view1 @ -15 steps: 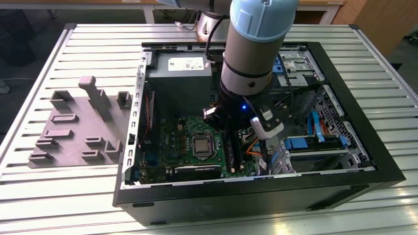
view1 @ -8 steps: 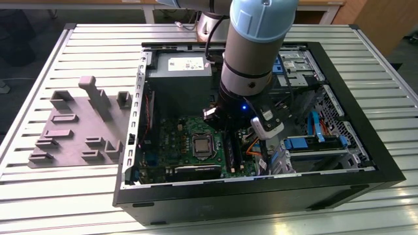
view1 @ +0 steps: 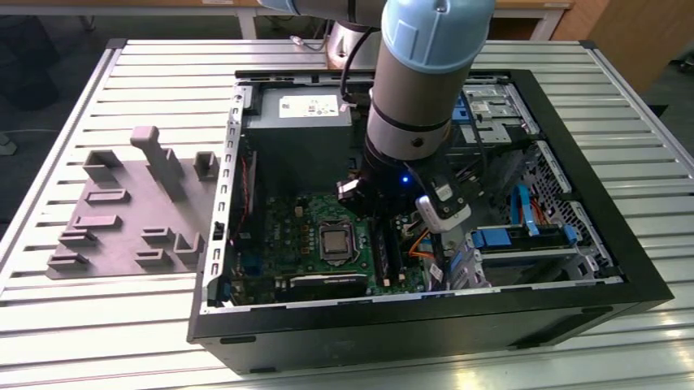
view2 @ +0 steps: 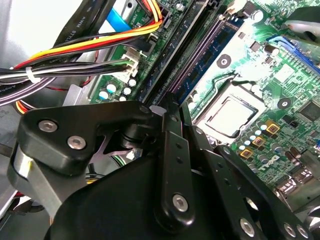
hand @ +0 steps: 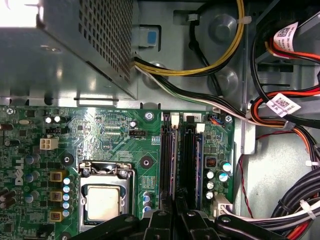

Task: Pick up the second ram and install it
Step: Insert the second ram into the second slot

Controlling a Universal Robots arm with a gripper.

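The second ram is a thin dark stick standing on edge in a black memory slot of the green motherboard, beside the processor socket. In the second wrist view its long upper edge runs away from my fingertips. My gripper sits over the stick's near end with the two fingers drawn together along its line, shut on it. In the exterior view the arm reaches down into the open computer case, and the gripper hangs just above the stick.
A neighbouring slot runs parallel. Bundles of orange, yellow and black cables lie close to the slots. The power supply fills the case's far end, and blue drive brackets are at the exterior view's right. A grey parts holder lies outside the case.
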